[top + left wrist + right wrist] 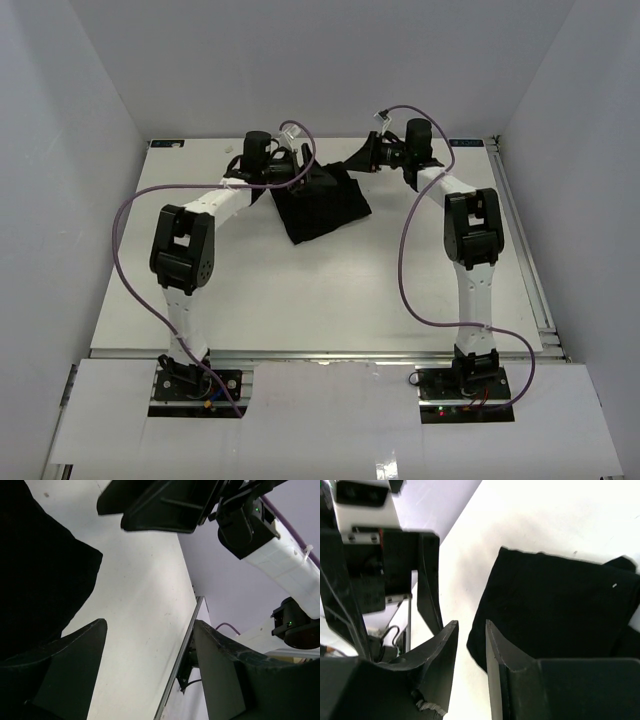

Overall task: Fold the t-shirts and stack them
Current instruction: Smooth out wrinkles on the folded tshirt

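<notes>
The black t-shirt (322, 205) lies folded into a compact, roughly square pad at the back middle of the white table. It also shows in the left wrist view (35, 580) and the right wrist view (560, 610). My left gripper (292, 165) hovers over the shirt's back middle; its jaws (150, 625) are wide open and empty above the shirt. My right gripper (362, 157) is just past the shirt's far right corner; its jaws (471, 624) stand a narrow gap apart with nothing between them, next to the shirt's edge.
The two grippers face each other closely across the shirt's far edge; the right gripper (160, 505) fills the top of the left wrist view. A metal rail (522, 230) runs along the table's right edge. White walls enclose the table. Purple cables (130, 250) loop beside both arms.
</notes>
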